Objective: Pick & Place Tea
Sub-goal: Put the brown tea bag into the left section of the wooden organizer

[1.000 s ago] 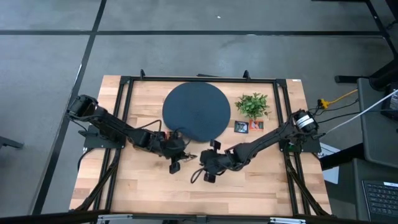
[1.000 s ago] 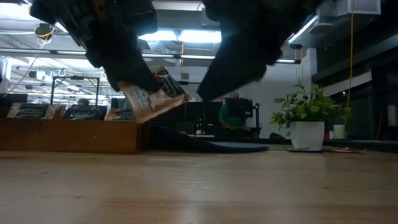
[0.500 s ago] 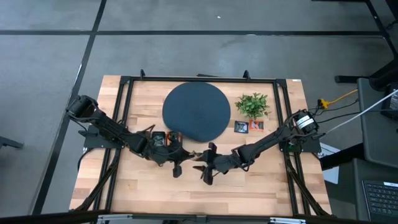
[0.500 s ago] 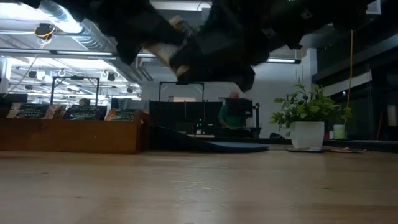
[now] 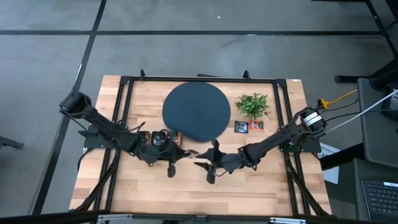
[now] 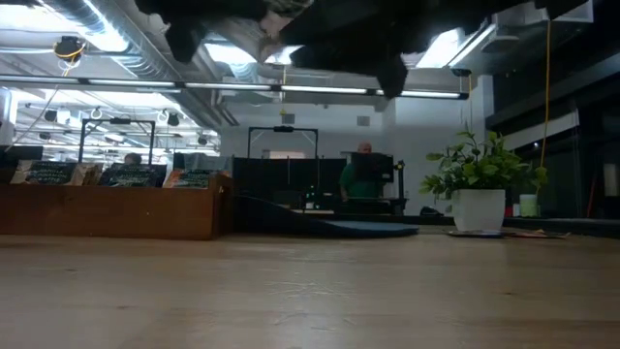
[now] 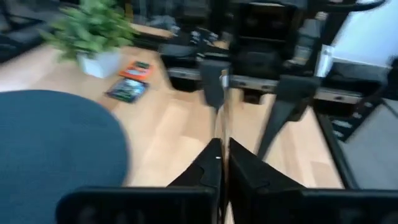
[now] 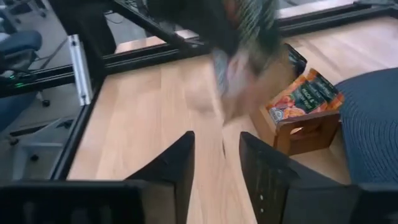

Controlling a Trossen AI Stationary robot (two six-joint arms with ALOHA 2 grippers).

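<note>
Between the two arms, above the middle of the bench point(image 5: 261, 180), both sets of jaws meet tip to tip. Beyond them lies the dark round disc point(image 5: 196, 111), with a potted plant point(image 5: 252, 104) beside it. A wooden box point(image 8: 305, 127) of tea sachets stands near the left jaws point(image 5: 181, 155), which are closed on a pale sachet point(image 5: 189, 154). The right jaws point(image 5: 201, 163) stand apart, facing that sachet. Two more sachets point(image 5: 248, 126) lie by the plant.

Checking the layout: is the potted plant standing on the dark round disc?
No, the plant stands on bare wood beside the disc.
</note>
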